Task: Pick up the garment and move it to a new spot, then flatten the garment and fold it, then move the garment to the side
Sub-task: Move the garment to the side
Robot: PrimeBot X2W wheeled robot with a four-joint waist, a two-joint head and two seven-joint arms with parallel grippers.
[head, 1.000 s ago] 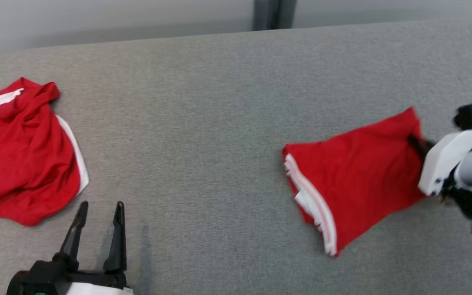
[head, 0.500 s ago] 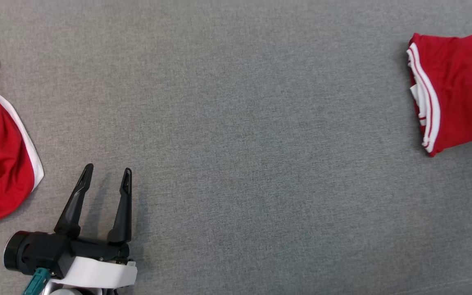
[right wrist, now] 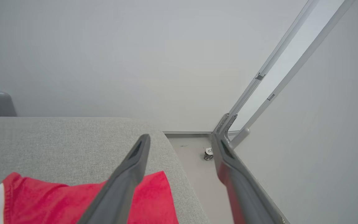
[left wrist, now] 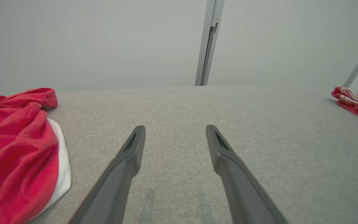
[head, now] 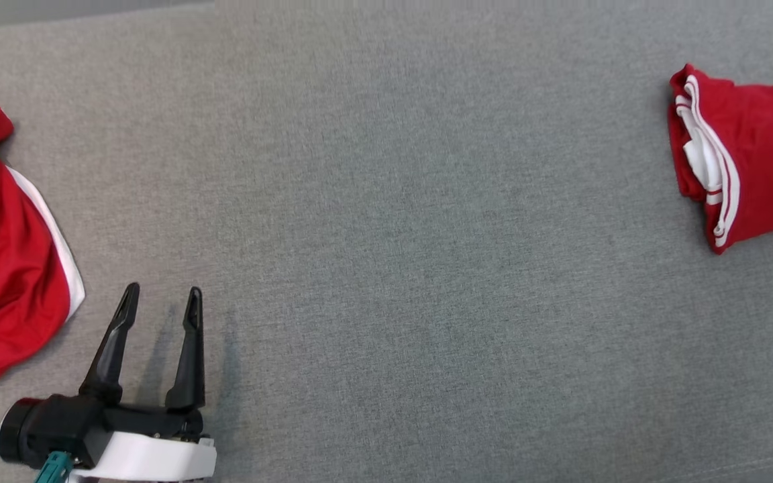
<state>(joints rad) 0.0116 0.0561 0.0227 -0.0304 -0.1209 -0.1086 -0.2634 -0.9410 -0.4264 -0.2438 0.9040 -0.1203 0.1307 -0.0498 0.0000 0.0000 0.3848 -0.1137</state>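
**Both sets of jaws standing wide, nothing held**

The left gripper (head: 163, 290) is pointing up from the head view's lower left, jaws spread and empty. The right gripper (right wrist: 180, 138) is likewise standing spread, gripping nothing. The folded garment (head: 755, 168) is lying at the table's (head: 386, 235) right edge, a crumpled garment (head: 4, 255) at the left.

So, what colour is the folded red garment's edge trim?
White trim with red stripe; head view shows best.

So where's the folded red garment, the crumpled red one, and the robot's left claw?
folded garment (head: 772, 157), head view, on its red top layer.
crumpled garment (head: 4, 268), head view, middle of the red cloth.
left gripper (head: 162, 290), head view, midway between its open fingertips.
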